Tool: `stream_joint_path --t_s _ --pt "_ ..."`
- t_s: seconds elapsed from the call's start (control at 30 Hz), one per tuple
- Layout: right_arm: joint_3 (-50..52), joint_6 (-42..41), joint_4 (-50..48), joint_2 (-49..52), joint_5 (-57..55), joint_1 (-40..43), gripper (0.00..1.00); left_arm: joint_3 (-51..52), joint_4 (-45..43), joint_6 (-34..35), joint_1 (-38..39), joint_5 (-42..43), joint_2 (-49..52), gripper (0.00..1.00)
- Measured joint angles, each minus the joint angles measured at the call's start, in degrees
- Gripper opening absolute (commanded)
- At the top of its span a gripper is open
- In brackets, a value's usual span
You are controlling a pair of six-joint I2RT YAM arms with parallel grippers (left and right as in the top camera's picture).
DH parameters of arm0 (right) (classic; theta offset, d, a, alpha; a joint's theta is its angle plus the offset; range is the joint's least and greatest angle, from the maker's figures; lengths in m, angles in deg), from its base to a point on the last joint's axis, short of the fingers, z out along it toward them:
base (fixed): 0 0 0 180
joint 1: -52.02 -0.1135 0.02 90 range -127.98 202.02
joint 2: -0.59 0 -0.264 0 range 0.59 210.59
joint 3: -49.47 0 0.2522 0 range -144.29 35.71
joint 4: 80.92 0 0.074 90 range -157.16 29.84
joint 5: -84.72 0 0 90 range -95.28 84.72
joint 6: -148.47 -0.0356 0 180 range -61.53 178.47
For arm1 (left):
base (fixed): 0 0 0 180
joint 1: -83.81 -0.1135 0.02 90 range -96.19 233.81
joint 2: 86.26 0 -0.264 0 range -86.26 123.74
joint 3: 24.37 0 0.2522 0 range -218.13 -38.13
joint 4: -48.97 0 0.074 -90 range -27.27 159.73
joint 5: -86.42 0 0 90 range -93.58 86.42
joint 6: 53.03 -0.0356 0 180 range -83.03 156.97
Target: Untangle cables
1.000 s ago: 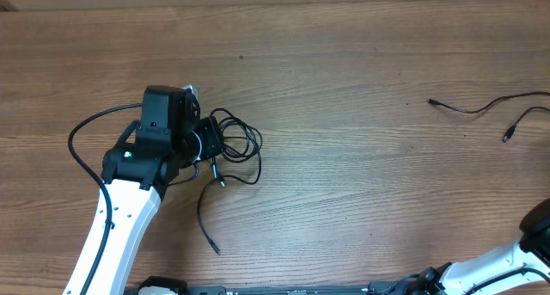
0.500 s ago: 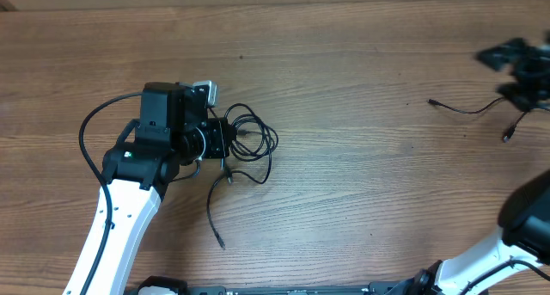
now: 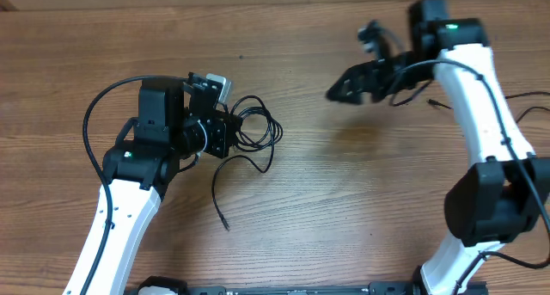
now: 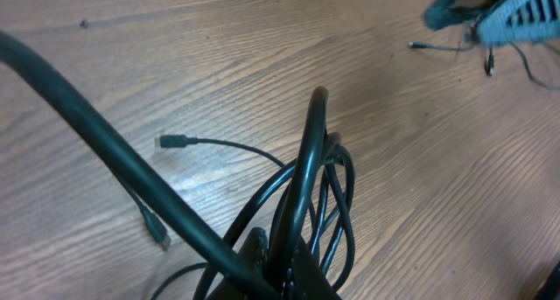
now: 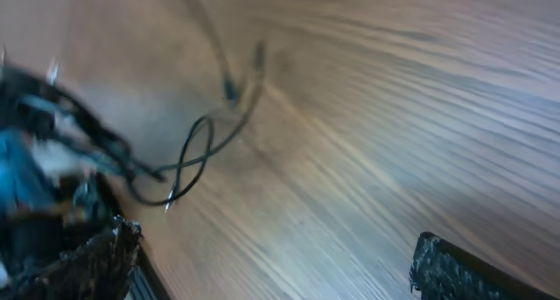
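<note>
Wood-grain worktop (image 3: 344, 209), seen from above, with two white robot arms rising from its near edge. The left arm (image 3: 112, 218) comes up from the near left corner and bends toward the middle of the left half. Just right of it a single thin black tail (image 3: 215, 196) of cord lies on the wood, its plug end pointing toward the near edge. The tail runs up into the cables (image 3: 253, 132), a small knot of thin black loops left of centre. The left gripper (image 3: 225, 133) is clamped tight on the left side of these loops. Its wrist camera shows several strands pinched together at the jaws and fanning out over the wood, with two small plug ends lying beside them. The right arm (image 3: 481, 157) stands up from the near right corner, reaches toward the far edge, then turns left. The right gripper (image 3: 357, 63) is blurred, its jaws spread wide and holding nothing, over bare wood right of centre, well apart from the cables. Farther right, two more thin black cords (image 3: 534, 112) lie near the right edge, one partly hidden behind the right arm.
</note>
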Motion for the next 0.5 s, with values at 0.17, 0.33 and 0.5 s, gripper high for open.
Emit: stream_joint_path --t_s 0.17,0.33,0.5 --pt "0.0 5.9 2.7 0.0 0.0 -6.8 0.96 0.0 -0.3 -2.5 0.0 0.0 0.0 0.04" --pt "0.0 11.6 5.5 0.0 0.0 -11.5 0.91 0.0 -0.9 -2.7 0.0 0.0 0.0 0.04" --pt "0.0 14.0 5.6 0.0 0.0 -15.1 0.85 0.0 -0.9 -1.3 0.0 0.0 0.0 0.04"
